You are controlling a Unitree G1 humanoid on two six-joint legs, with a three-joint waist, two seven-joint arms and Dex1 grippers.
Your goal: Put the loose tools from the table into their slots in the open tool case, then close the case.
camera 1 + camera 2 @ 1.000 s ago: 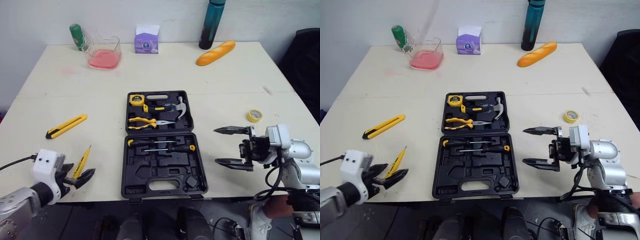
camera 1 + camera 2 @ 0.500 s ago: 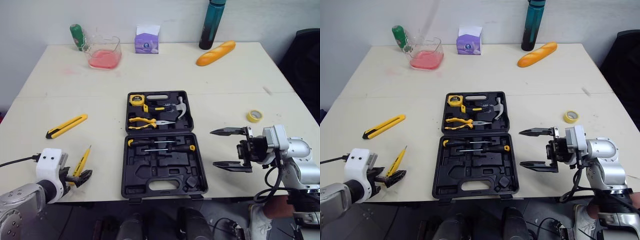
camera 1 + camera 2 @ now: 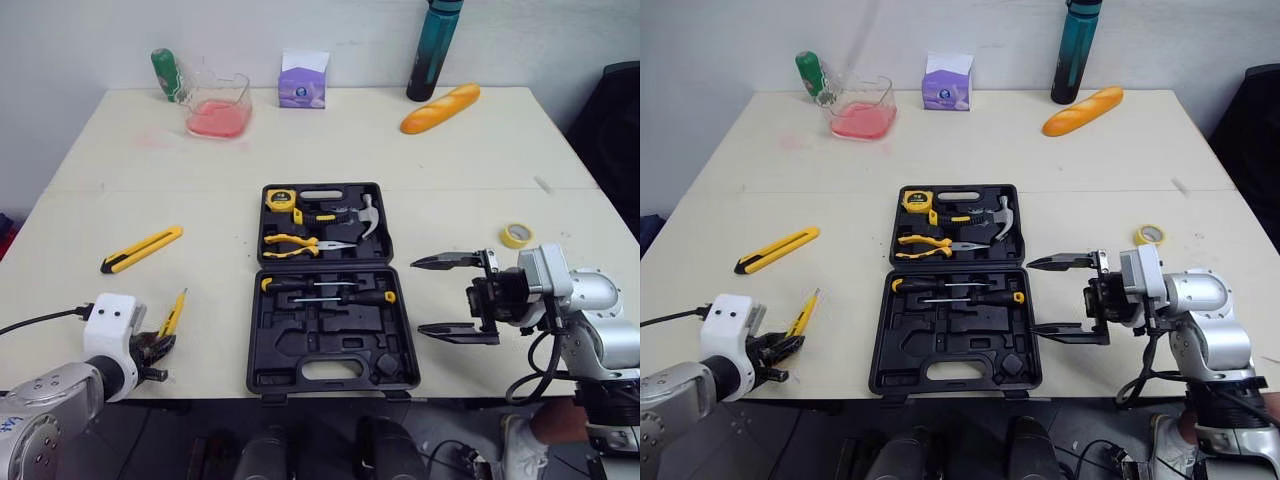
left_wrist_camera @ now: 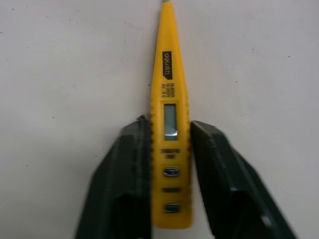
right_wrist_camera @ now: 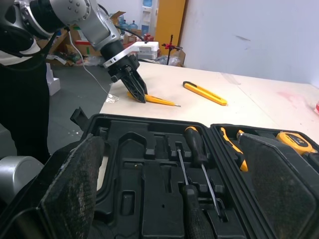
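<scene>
tool case open, centre | tester pen flat, seemingly pinched | knife left

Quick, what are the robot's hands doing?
Left gripper: shut on the yellow tester pen.
Right gripper: open, holding nothing.

Glossy yellow plastic tester pen, matt black moulded-plastic tool case.

One tool case, two screwdrivers, one utility knife, one tester pen
</scene>
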